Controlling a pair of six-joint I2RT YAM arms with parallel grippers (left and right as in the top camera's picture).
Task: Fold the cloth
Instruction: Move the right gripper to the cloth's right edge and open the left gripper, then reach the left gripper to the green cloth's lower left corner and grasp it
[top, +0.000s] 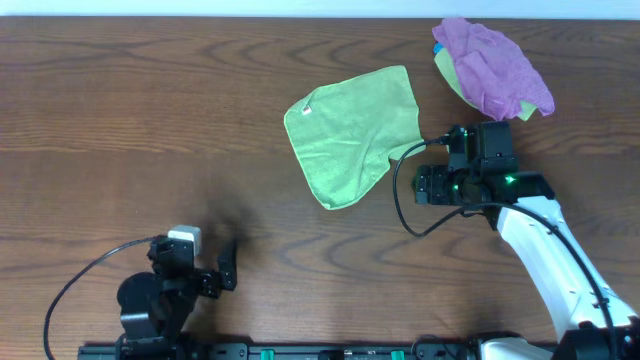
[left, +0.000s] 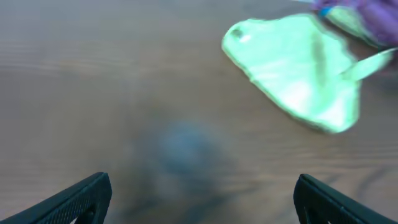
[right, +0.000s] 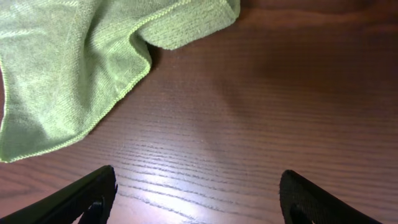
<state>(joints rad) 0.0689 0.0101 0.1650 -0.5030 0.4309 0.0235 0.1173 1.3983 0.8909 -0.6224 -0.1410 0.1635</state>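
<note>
The lime-green cloth (top: 350, 135) lies spread on the wooden table, right of centre, with a small white tag (top: 307, 108) at its far left corner. Its near right edge is rumpled into a fold (right: 144, 59). My right gripper (top: 420, 186) hovers just right of the cloth's near edge, open and empty. In the right wrist view the cloth (right: 68, 68) fills the upper left, ahead of the right gripper (right: 199, 196), over bare wood. My left gripper (top: 222, 275) is open and empty at the near left, far from the cloth (left: 298, 68), as the left wrist view of the left gripper (left: 202, 199) shows.
A purple cloth (top: 495, 65) lies bunched over a yellow-green cloth (top: 450, 72) at the far right, close behind my right wrist. A black cable (top: 405, 205) loops beside the right arm. The table's far edge (top: 250, 18) runs along the top.
</note>
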